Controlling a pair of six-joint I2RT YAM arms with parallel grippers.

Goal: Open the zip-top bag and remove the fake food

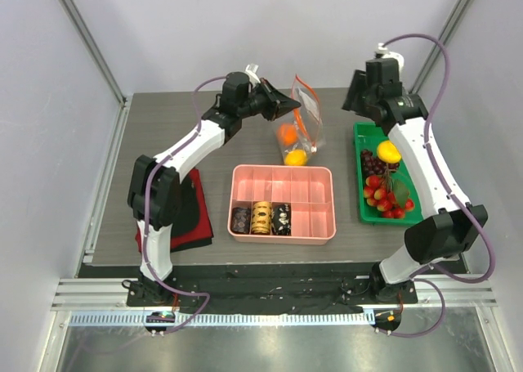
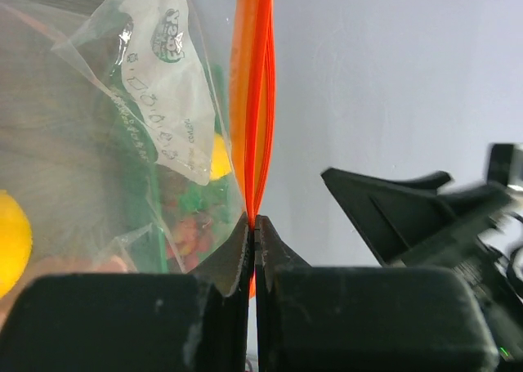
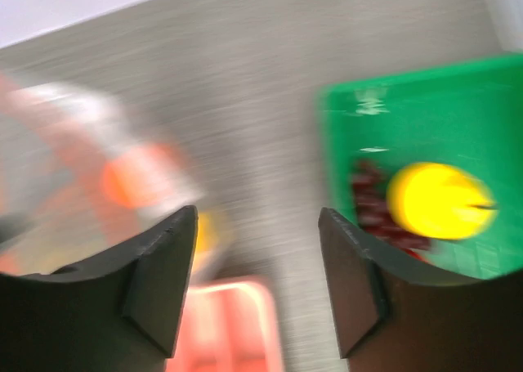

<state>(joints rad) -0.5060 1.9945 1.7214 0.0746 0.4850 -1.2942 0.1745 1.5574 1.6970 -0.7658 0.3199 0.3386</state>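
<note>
1. Zip-top bag (image 1: 309, 114) hangs upright over the far middle of the table (image 1: 163, 135), between the two arms. Its lower end comes down just beyond the far rim of the pink box (image 1: 283, 172). Whether it touches the table cannot be told.
2. The left gripper (image 1: 292, 105) pinches the bag at its upper edge. In the left wrist view its fingers (image 2: 233, 257) are pressed together on the red-orange zip strip (image 2: 257, 102), which runs straight up from their tips.
3. Some fake food sits low inside the bag: an orange piece (image 1: 286, 132) and, under it, a yellow piece (image 1: 296, 156).
4. More of it lies in the green tray (image 1: 364, 132) on the right: a yellow fruit (image 1: 389, 152), a dark grape bunch (image 1: 372, 161) beside it, and red pieces (image 1: 382, 196) nearer the arm bases.
5. The right gripper (image 3: 257, 217) has its fingers spread wide with nothing between them. Its own view is blurred and shows the table, with the bag to one side and the green tray to the other. It is clear of the bag.
6. The pink box holds three patterned cylinders (image 1: 261, 218) in its near-left compartments.
7. A red and black cloth (image 1: 194, 217) lies under the left arm.
</note>
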